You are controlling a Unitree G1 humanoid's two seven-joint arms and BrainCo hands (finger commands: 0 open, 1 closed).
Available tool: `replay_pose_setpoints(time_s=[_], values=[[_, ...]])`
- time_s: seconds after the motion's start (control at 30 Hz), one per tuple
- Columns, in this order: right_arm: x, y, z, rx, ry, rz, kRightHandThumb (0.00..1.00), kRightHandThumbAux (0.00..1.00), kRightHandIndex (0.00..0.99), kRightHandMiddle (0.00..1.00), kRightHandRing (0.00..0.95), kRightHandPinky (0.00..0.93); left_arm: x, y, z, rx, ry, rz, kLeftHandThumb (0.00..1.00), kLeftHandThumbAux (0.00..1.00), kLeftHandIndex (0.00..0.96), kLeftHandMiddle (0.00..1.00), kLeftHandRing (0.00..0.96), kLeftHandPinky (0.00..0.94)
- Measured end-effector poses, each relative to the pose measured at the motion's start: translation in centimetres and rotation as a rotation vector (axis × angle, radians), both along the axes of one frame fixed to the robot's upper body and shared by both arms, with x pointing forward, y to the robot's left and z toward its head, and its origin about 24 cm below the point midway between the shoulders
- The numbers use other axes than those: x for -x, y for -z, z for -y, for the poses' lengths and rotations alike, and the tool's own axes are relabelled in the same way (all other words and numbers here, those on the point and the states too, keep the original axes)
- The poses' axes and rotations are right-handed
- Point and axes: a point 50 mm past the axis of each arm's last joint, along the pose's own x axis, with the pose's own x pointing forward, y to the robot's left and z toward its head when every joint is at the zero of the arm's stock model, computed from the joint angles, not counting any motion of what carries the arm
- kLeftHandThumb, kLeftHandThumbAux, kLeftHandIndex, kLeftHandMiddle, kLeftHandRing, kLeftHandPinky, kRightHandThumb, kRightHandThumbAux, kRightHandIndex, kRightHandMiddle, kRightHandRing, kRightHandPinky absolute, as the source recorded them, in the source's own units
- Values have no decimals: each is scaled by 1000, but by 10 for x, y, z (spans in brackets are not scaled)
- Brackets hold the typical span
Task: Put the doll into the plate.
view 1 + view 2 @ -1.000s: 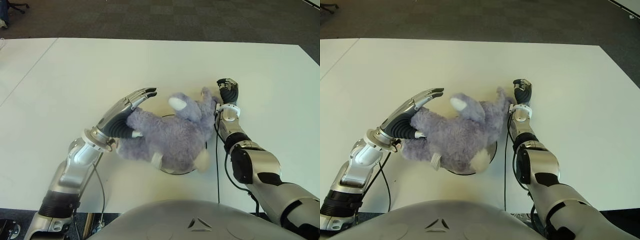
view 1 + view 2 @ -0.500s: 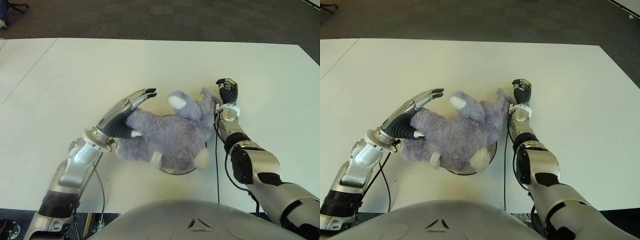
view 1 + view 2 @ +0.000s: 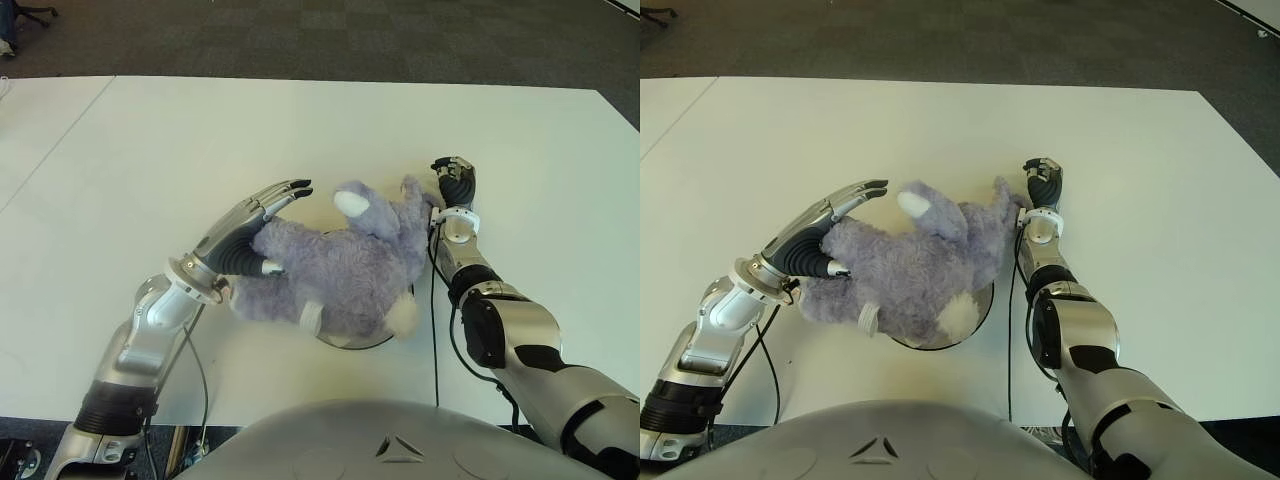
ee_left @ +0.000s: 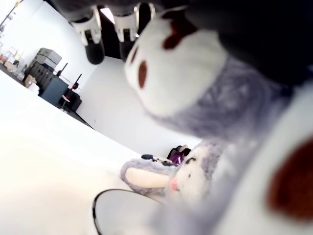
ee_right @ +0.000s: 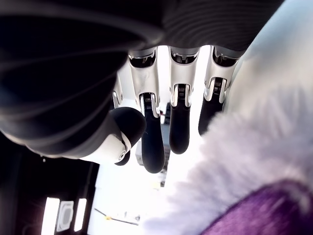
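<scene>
The left hand (image 3: 250,232) lay against the back end of the doll (image 3: 335,265), its fingers (image 3: 285,190) stretched out nearly straight over the plush rather than curled round it, with the thumb (image 3: 262,266) pressed into the fur on the near side. It looked relaxed and spread; whether it bore any of the doll's weight could not be made out. The doll, a grey-lilac plush animal with white ear linings and white paws, sprawled from just under this hand across toward the other one, its body lying over the plate (image 3: 352,343), of which only a dark rim showed beneath the doll's near edge. In the left wrist view the doll's white paws with brown pads filled the space right before the palm, its face showed farther off, and the plate's rim curved below them.

The right hand (image 3: 456,188) stood on the far side of the doll, at the plush ear or limb nearest it, touching or nearly touching the fur. Its own wrist view showed four fingers (image 5: 179,122) hanging straight and apart, gripping nothing, with lilac fur just beside them. All of this sat on a white surface (image 3: 180,140).
</scene>
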Motion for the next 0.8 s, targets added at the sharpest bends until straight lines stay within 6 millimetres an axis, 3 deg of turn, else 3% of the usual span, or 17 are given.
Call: replay_pose_setpoints(time_s=[0.53, 0.6, 0.67, 0.8], values=[[0, 0, 0, -1, 6, 1, 843, 685, 417, 469, 347, 6, -2, 1, -4, -41, -20, -11, 43, 348, 0, 0, 0, 0], [0, 0, 0, -1, 7, 1, 843, 684, 417, 470, 364, 50, -2, 1, -5, -42, -24, -13, 45, 354, 0, 0, 0, 0], [0, 0, 0, -1, 7, 1, 939, 671, 425, 499, 396, 77, -2, 1, -5, -42, -25, -14, 51, 358, 0, 0, 0, 0], [0, 0, 0, -1, 6, 1, 946, 670, 426, 503, 400, 110, -3, 1, -6, -43, -31, -19, 65, 367, 0, 0, 0, 0]])
